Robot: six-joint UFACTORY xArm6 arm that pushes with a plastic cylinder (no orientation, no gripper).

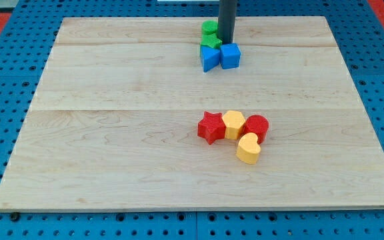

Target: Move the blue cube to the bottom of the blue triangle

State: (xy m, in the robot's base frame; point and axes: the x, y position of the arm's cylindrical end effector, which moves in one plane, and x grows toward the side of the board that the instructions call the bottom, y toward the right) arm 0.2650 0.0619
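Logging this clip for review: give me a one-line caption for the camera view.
My tip sits just above the blue cube, beside the blue triangle and green blocks; red and yellow blocks cluster lower down.

rod (227, 20) cut off at top, green blocks (210, 35) partly hidden

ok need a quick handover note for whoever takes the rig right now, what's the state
My tip: no pincer, just the rod, at the view's top, right above the blue cube and beside the two green blocks.
Job's things: the blue cube sits to the view's right of the blue triangle, touching it.
Done: the cube is up against the triangle.
Left: bring the cube round to the triangle's bottom side.
Elsewhere: a red star, yellow block, red cylinder and yellow heart are clustered lower down.
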